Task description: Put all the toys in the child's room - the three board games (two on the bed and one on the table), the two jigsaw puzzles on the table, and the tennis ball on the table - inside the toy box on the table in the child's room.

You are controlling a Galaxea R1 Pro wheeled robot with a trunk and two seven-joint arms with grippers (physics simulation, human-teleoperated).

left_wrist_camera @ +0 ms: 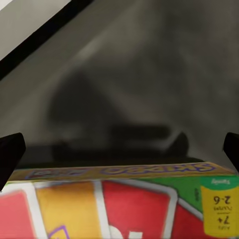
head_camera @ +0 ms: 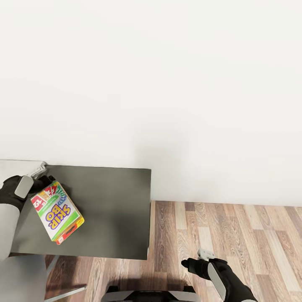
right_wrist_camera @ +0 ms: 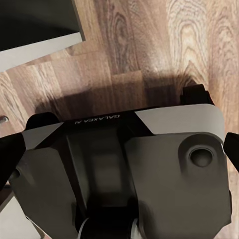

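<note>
A "SKIP BO" board game [head_camera: 56, 212], a flat box with bright card print, hangs tilted over the left part of the table's dark grey lower section [head_camera: 113, 209]. My left gripper [head_camera: 44, 181] holds it by its far end. In the left wrist view the box [left_wrist_camera: 119, 204] spans the space between my two fingertips [left_wrist_camera: 10, 154], and the left gripper [left_wrist_camera: 119, 154] is shut on it above the dark tabletop. My right gripper [head_camera: 197, 261] hangs low over the wood floor right of the table, open and holding nothing [right_wrist_camera: 119, 154].
A plain white wall [head_camera: 167, 84] stands right behind the table. A strip of the table's light grey top [head_camera: 16, 164] shows at far left. Wood-plank floor [head_camera: 235, 235] lies open to the right. My own base [right_wrist_camera: 124, 164] sits below the right gripper.
</note>
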